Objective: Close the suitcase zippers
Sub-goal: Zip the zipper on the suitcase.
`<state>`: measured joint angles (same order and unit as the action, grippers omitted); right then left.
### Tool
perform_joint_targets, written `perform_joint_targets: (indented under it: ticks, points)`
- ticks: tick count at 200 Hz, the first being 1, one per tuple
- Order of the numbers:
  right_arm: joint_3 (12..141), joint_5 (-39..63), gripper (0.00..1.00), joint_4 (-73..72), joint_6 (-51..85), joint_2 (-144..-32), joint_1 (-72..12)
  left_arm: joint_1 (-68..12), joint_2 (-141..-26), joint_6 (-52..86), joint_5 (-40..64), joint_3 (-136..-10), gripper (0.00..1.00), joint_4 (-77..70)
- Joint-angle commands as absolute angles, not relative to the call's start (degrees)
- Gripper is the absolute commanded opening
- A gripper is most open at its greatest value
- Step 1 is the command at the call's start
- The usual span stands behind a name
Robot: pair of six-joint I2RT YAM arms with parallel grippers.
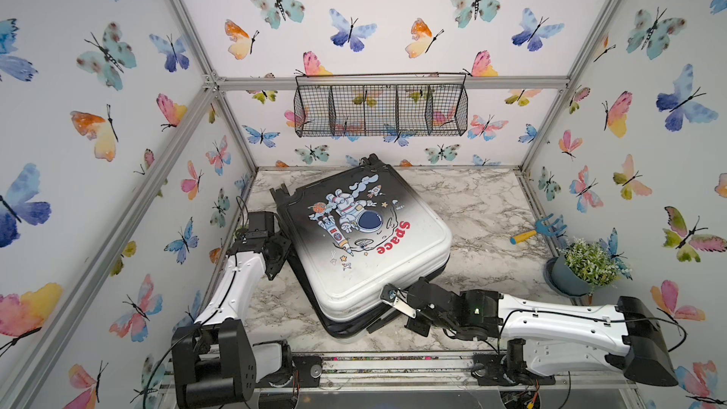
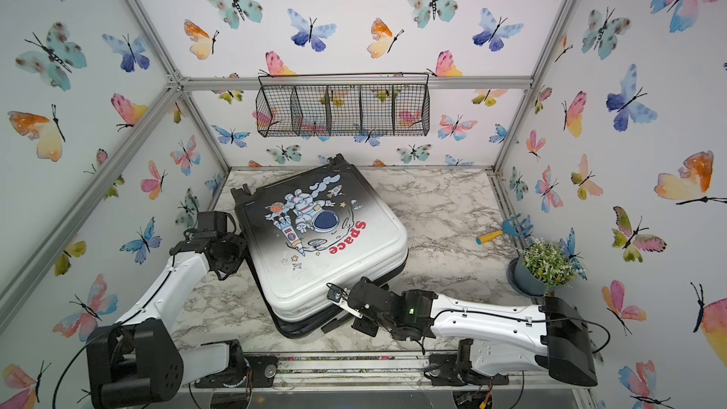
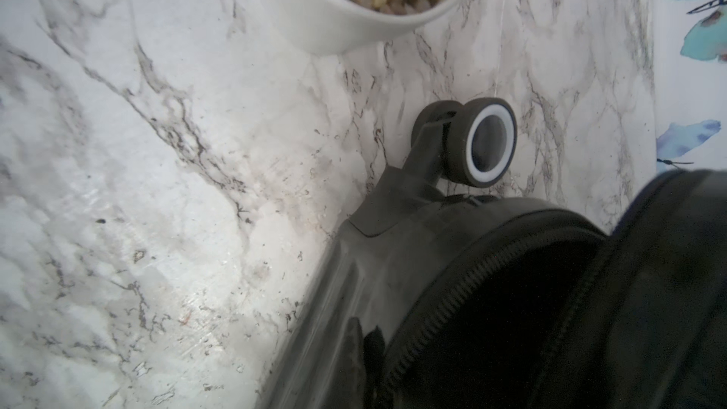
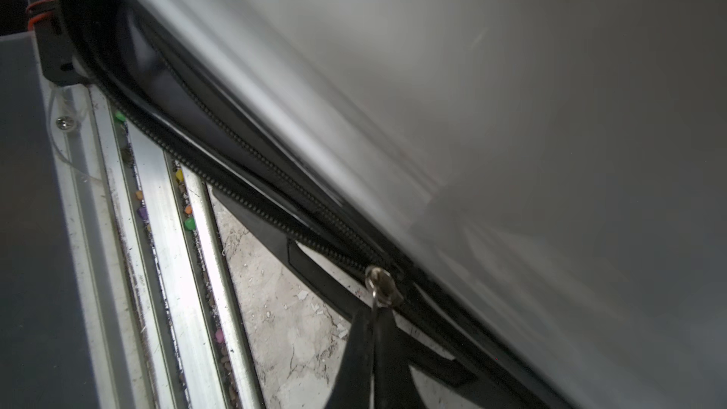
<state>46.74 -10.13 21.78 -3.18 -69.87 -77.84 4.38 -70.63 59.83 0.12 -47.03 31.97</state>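
Note:
The suitcase (image 1: pixel 354 238) (image 2: pixel 314 238) lies flat on the marble table, astronaut print up, with its lid slightly ajar at the near corner. My right gripper (image 4: pixel 375 310) (image 1: pixel 387 320) is shut on the pull hanging from a metal zipper slider (image 4: pixel 381 283) on the front rim. Beyond the slider the two halves of the zipper track (image 4: pixel 244 198) stand apart. My left gripper (image 3: pixel 365 328) (image 1: pixel 287 257) is at the case's left side, shut, its tips against the black shell beside the zipper track (image 3: pixel 444 300). Nothing shows between those tips. A white-rimmed wheel (image 3: pixel 488 143) sticks out nearby.
A white pot of pebbles (image 3: pixel 354 1) stands close to the wheel. At the right are a potted plant (image 1: pixel 582 269) and a blue toy rake (image 1: pixel 541 230). A wire basket (image 1: pixel 379 110) hangs on the back wall. An aluminium rail (image 4: pixel 165 230) runs along the table's front.

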Motion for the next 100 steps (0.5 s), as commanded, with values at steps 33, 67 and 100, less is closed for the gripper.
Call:
perform_joint_targets:
  ticks: [33, 67, 100]
  points:
    - [55.0, 8.3, 0.04, 4.1, -11.6, -73.5, -85.5, 1.2, -76.1, 79.2, -3.7, -47.0, 0.0, 34.5]
    - [58.1, 6.6, 0.04, 2.3, -9.8, -78.4, -86.0, -0.7, -82.5, 79.4, -5.1, -56.6, 0.0, 37.3]
    - [62.3, -1.0, 0.04, -0.3, -6.5, -83.8, -85.8, -3.5, -79.3, 82.3, -6.6, -54.0, 0.0, 38.0]
